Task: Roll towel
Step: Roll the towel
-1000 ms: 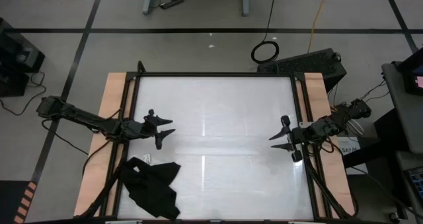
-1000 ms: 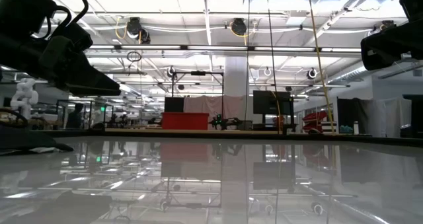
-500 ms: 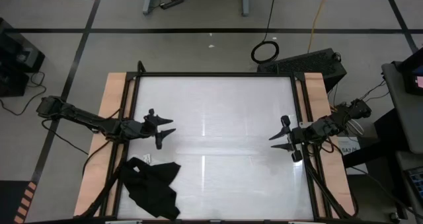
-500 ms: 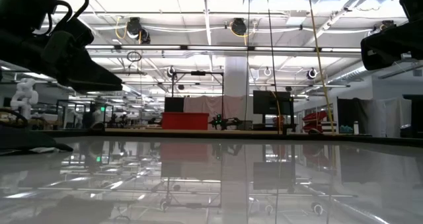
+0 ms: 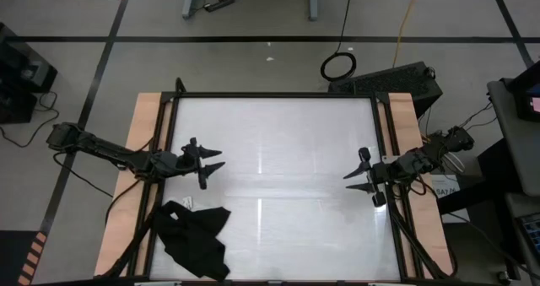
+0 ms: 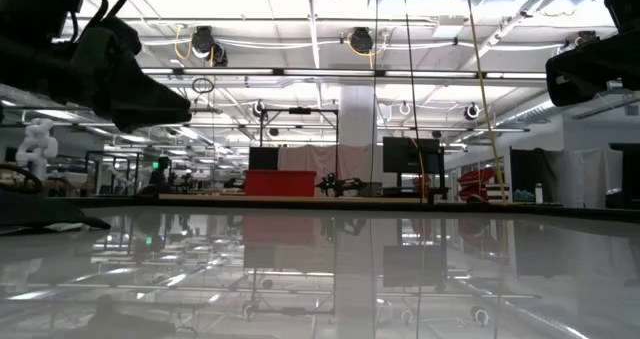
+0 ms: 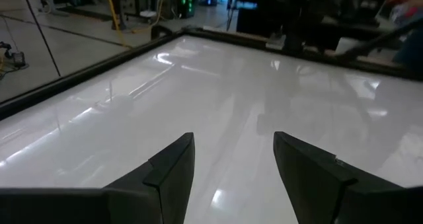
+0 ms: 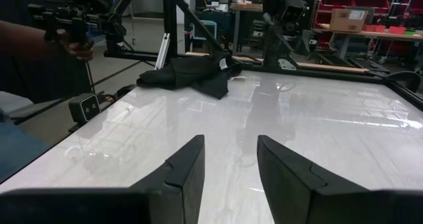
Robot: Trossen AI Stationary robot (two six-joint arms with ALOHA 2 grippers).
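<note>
My left gripper (image 5: 209,164) hangs above the glossy white worktop (image 5: 278,143), over its left half, with the two dark fingers (image 7: 173,166) spread apart and nothing between them. Through my left wrist view I see only bare, shiny surface past those fingers, with the dark frame of the worktop running along the far edge.

My right gripper (image 5: 358,177) waits over the right side of the worktop, close to the right rail. Its fingers (image 8: 187,168) also stand apart with a clear gap, and they hold nothing. Both grippers are off the surface; in the low view the arms show only as dark shapes high at the two sides.

The towel (image 5: 194,240) lies crumpled in a loose black heap at the near left corner of the worktop, partly hanging over the near edge. It is bunched and folded on itself, not spread flat and not rolled. A small white tag (image 5: 187,202) shows at its upper edge, on the side nearest my left gripper. The towel sits well apart from the right gripper and nearer to the left one, but nothing touches it. From my right wrist view the towel (image 8: 188,74) shows as a dark mound at the far corner of the worktop, and a person's hand (image 8: 78,47) is visible beyond the edge of it.
</note>
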